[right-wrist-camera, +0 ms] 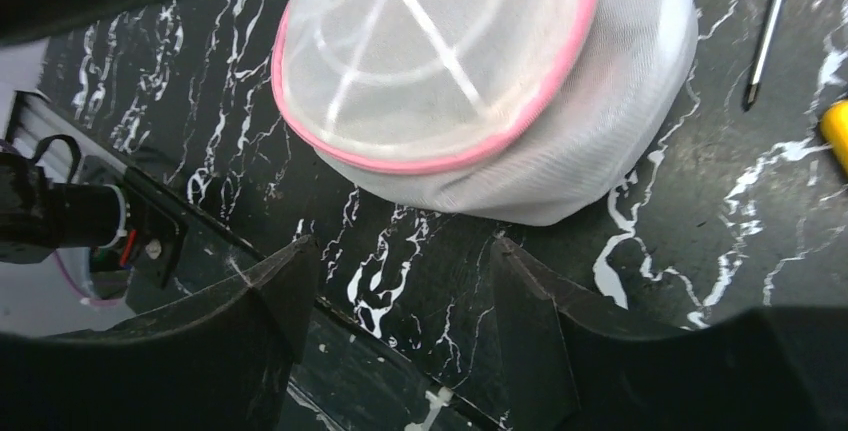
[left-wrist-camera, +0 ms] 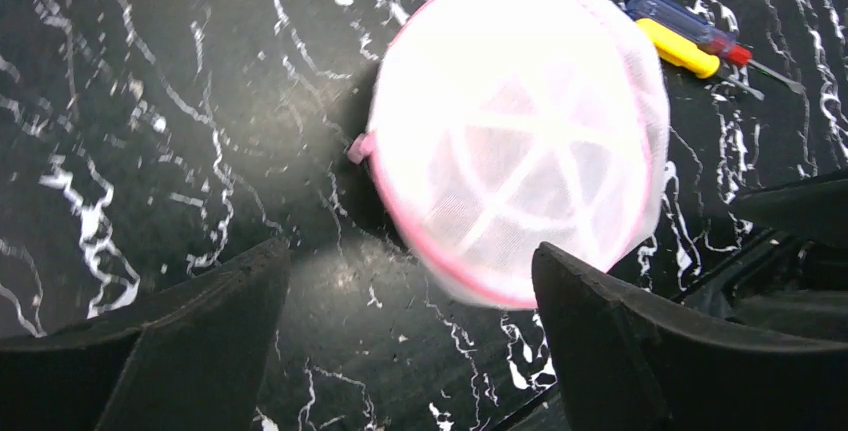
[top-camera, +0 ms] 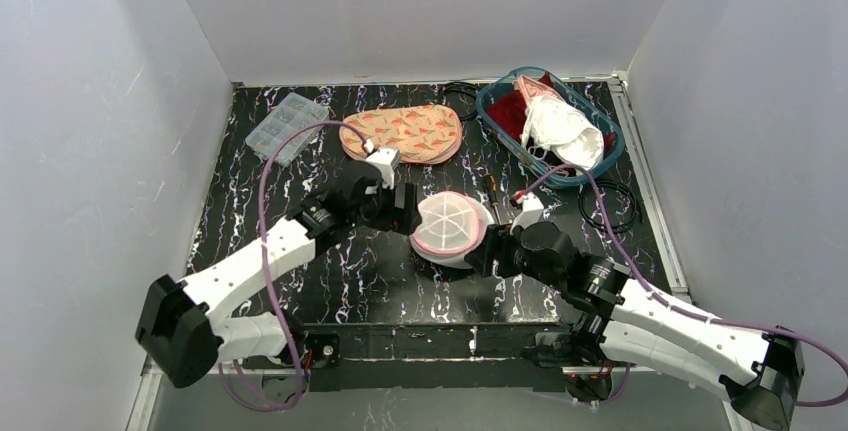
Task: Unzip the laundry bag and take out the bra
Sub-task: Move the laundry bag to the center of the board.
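The laundry bag (top-camera: 452, 226) is sitting in the middle of the worktop (top-camera: 400, 291), between the two hands. It is a round white mesh dome with a pink rim (right-wrist-camera: 450, 161) and white ribs (right-wrist-camera: 420, 21) crossing its top. The left hand (left-wrist-camera: 410, 256) is hovering just beside it with fingers (left-wrist-camera: 200, 341) spread wide, gripping nothing. The right hand (right-wrist-camera: 400, 251) is likewise spread and empty, near the bag's side wall.

The bag is looking light and soft in the mesh — likely to slide or tip on the glossy worktop if tugged from one side — while the ribs are probably lending the top some springy stiffness. A small pink tab (left-wrist-camera: 358, 147) is sticking out at the rim. It may be the zip pull, and that would be the spot to pinch, with the other hand pinning the fabric wall. The bra is not showing clearly through the mesh.
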